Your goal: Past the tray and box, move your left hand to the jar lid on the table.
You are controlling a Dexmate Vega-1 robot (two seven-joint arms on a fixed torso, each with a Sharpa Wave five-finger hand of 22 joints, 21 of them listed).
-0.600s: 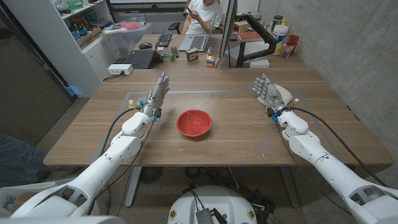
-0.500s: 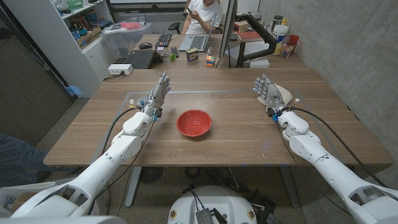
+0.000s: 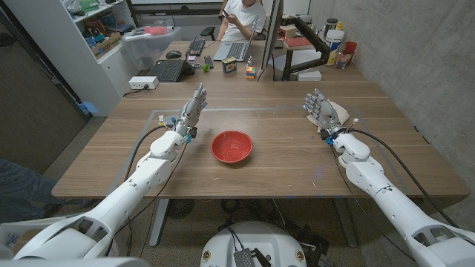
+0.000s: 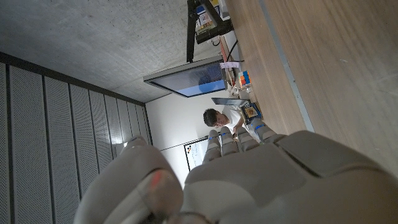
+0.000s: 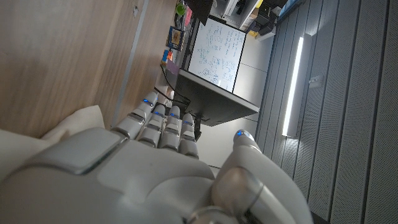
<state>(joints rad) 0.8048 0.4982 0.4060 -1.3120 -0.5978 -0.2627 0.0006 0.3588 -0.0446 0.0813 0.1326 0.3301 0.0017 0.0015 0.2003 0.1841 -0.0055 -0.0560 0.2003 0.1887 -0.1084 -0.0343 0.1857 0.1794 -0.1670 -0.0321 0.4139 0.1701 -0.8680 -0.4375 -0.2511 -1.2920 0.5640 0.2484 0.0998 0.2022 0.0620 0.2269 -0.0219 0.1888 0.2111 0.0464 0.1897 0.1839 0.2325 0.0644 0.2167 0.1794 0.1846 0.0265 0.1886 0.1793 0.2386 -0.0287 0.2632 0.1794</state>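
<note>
Office behind wooden table (image 3: 282, 159); red bowl (image 3: 231, 145) at centre; small box at back of table; no tray or jar lid visible, place unknown; left hand (image 3: 192, 110) moved slightly forward, fingers apart, empty, reach begun; right hand (image 3: 319, 110) unchanged, fingers apart, empty.

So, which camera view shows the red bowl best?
The head view shows it best: the red bowl sits whole and unblocked on the wooden table, between the left hand and the right hand. The two wrist views look along the palms of the hands toward the room, and I find no bowl there.
</note>
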